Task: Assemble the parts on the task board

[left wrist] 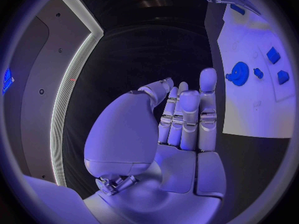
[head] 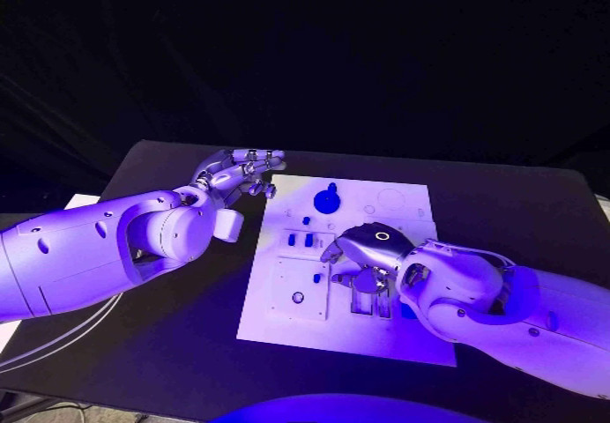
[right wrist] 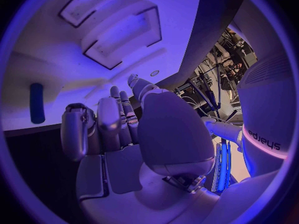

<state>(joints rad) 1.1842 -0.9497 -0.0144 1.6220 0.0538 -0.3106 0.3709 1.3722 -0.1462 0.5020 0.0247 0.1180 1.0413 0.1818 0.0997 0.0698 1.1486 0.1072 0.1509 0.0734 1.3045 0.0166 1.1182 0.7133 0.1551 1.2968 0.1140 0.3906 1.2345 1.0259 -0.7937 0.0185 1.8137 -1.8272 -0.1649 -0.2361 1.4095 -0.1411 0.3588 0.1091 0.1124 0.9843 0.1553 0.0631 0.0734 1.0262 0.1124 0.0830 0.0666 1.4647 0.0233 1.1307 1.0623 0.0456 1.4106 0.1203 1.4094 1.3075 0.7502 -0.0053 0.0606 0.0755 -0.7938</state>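
The white task board [head: 382, 204] lies mid-table with a blue gear [head: 327, 199] near its far edge and small blue parts [head: 293, 239] left of centre. My right hand [head: 364, 261] hovers over the board's recessed slots [head: 366, 301], fingers curled downward. In the right wrist view the right hand [right wrist: 124, 129] shows curled fingers with nothing visible in them, above the board [right wrist: 56, 50], where a blue peg [right wrist: 37, 103] lies. My left hand [head: 241, 172] sits off the board's far-left corner. In the left wrist view the left hand [left wrist: 181, 119] has straight fingers and is empty, with the gear [left wrist: 238, 73] beyond it.
Black table [head: 178, 344] surrounds the board, with room on the left and at the front. Two more small blue parts [left wrist: 273, 55] sit on the board [left wrist: 249, 109] in front of the gear. A pale sheet [head: 79, 202] lies at the table's left edge.
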